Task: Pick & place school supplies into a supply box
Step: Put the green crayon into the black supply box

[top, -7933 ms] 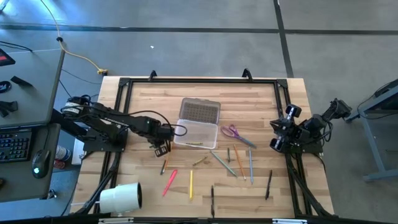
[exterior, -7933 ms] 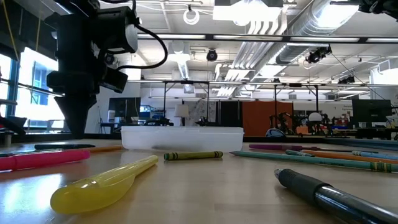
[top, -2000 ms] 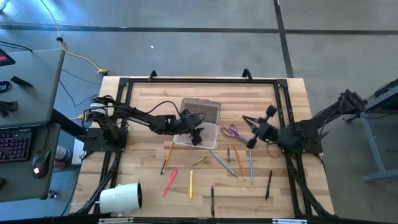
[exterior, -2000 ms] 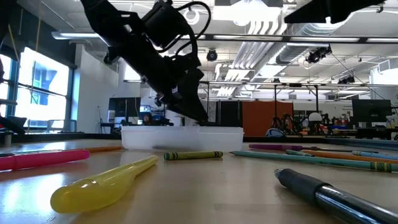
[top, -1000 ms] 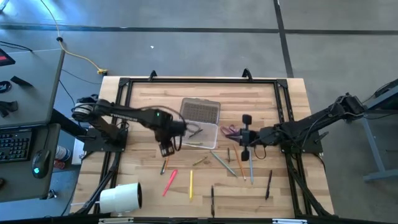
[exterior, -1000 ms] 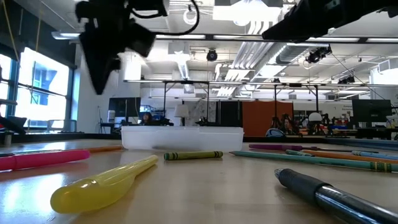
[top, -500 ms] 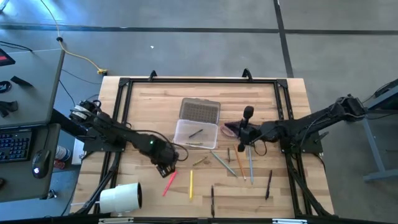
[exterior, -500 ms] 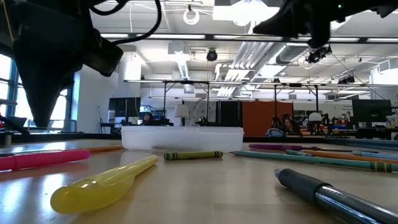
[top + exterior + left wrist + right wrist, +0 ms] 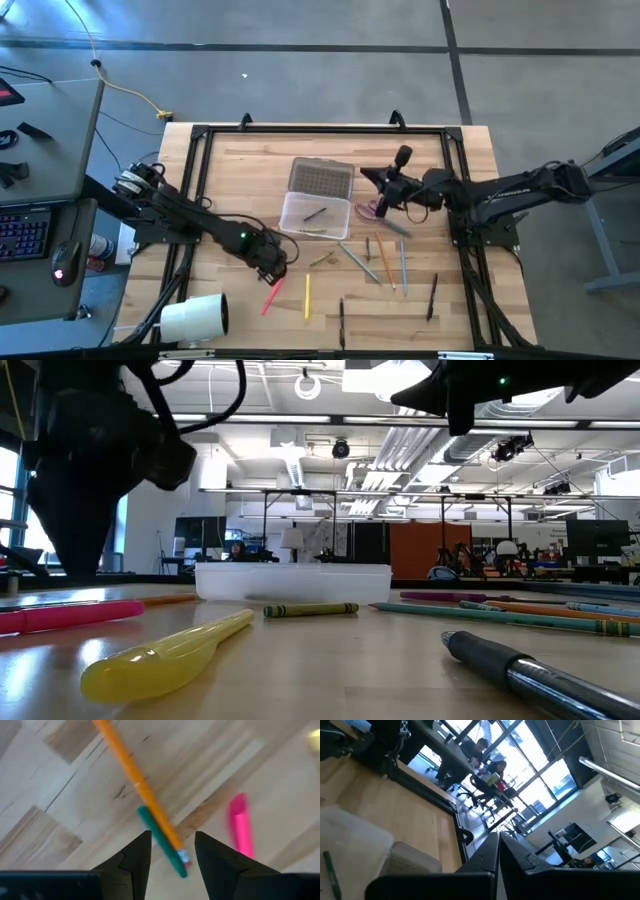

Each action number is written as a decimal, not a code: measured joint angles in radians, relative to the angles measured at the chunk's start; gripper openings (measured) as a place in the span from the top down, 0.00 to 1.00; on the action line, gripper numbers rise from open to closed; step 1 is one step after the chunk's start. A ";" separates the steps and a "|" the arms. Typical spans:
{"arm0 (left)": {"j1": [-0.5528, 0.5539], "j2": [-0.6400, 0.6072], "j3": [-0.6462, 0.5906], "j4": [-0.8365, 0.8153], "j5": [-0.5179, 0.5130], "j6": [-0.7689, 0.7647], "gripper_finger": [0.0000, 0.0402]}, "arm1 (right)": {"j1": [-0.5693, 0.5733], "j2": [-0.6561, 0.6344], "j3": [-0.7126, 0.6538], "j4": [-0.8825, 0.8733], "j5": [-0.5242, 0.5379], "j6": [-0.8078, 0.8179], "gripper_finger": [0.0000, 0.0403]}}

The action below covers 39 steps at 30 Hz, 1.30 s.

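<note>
The supply box (image 9: 316, 214) stands open at the table's middle, its ribbed lid (image 9: 322, 178) lying flat behind it, and holds a green crayon (image 9: 330, 870). My left gripper (image 9: 172, 851) hovers open, pointing down, over an orange pencil (image 9: 135, 785) and a green pencil (image 9: 160, 840) that lie side by side on the wood; a pink pen (image 9: 240, 827) lies beside them. My right gripper (image 9: 368, 177) hangs shut in the air just right of the lid, above purple-handled scissors (image 9: 372, 211). In the low view the left gripper (image 9: 85, 480) looms at the left.
Several loose pencils (image 9: 378, 258) lie right of the box. A yellow pen (image 9: 307, 293), a pink pen (image 9: 272, 293) and two dark pens (image 9: 341, 322) (image 9: 433, 297) lie nearer the front. A white roll (image 9: 195, 318) sits at the near left corner. A black frame (image 9: 320, 128) rims the table.
My left gripper has gone from beside the box toward the table's near edge, stopping low over the orange and green pencils. My right gripper has swung from the table's right side toward the far edge and left, ending beside the box lid.
</note>
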 joint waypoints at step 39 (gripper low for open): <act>0.002 0.073 -0.116 -0.057 0.009 0.097 0.65 | -0.075 0.000 0.000 -0.049 -0.208 0.325 1.00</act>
